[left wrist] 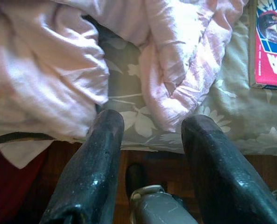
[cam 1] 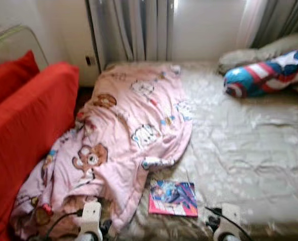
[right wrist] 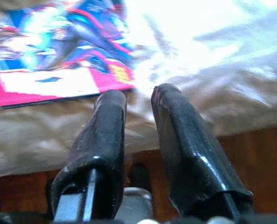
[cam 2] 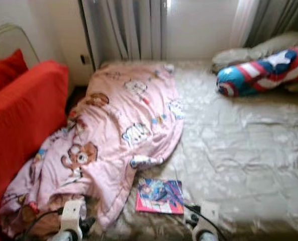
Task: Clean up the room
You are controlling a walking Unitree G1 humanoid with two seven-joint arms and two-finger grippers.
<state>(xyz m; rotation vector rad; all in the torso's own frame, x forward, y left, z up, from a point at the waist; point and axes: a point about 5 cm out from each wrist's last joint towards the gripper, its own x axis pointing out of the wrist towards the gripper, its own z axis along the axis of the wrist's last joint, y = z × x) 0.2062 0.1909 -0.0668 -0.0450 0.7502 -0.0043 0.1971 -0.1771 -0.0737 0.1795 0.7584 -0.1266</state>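
Left hand [left wrist: 152, 126]: you see its fingers spread wide at the bed's [cam 1: 249, 150] near edge, holding nothing, just short of the blanket's hem.
Right hand [right wrist: 138, 100]: fingers a narrow gap apart, empty, beside the comic.
Blanket [cam 1: 123, 135]: pink, crumpled over the bed's left half.
Comic [cam 1: 173, 198]: flat near the front edge.
Pillow [cam 1: 267, 73]: far right corner.
Sofa [cam 1: 23, 130]: red, left of the bed.

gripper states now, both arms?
Left end effector: open, empty, at the blanket edge.
Right end effector: open, empty, by the book.
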